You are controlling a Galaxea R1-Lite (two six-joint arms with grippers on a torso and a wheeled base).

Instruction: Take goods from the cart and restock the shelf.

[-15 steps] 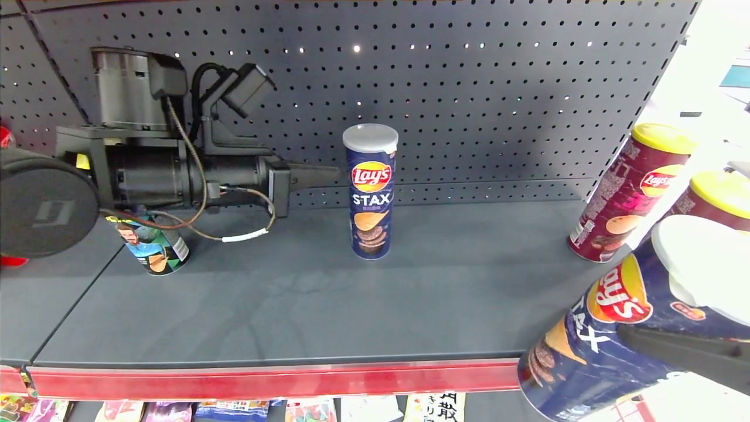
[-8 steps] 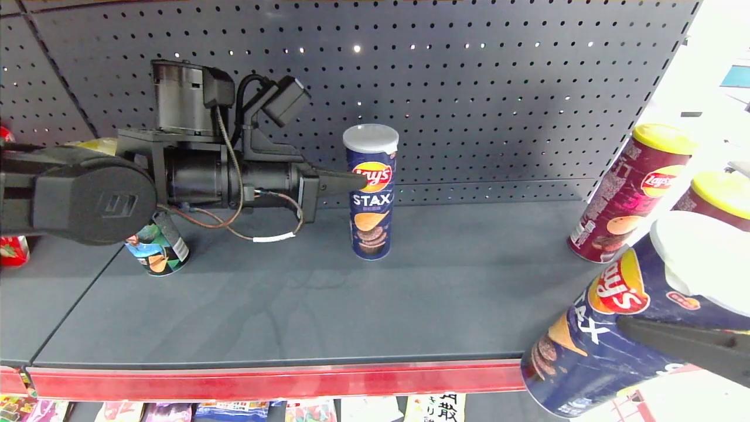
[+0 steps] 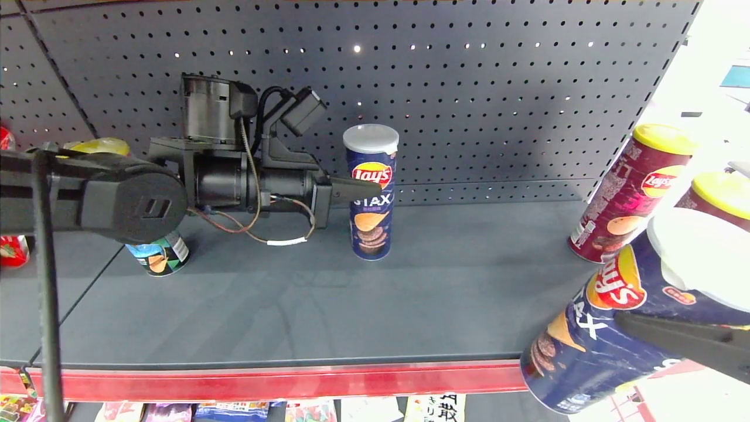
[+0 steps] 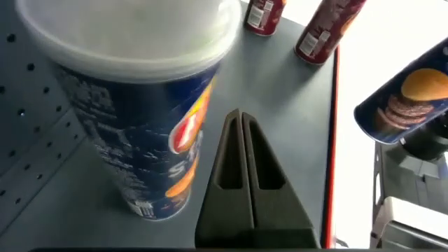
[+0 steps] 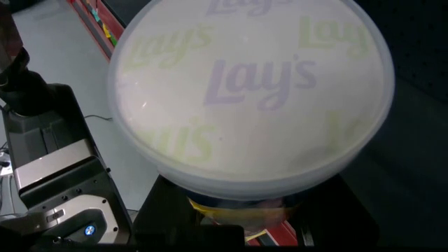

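Note:
A blue chips can with a white lid (image 3: 370, 193) stands upright mid-shelf near the pegboard. My left gripper (image 3: 375, 189) comes in from the left, shut and holding nothing, and its tip overlaps the can's label. In the left wrist view the closed fingers (image 4: 241, 150) lie close beside that can (image 4: 140, 112); contact is unclear. A second blue can (image 3: 609, 316) is tilted at the shelf's front right corner, with my right gripper (image 3: 644, 319) shut on it. Its white lid (image 5: 252, 91) faces the right wrist camera.
Two maroon cans with yellow lids (image 3: 630, 193) (image 3: 718, 199) lean at the right end of the grey shelf (image 3: 293, 316). A short printed can (image 3: 158, 258) stands at the left under my arm. The red front rail (image 3: 275, 381) edges the shelf, with packets below.
My left arm has slid right along the shelf, so its shut tip went from left of the standing can to in front of its label. The held can barely shifted.

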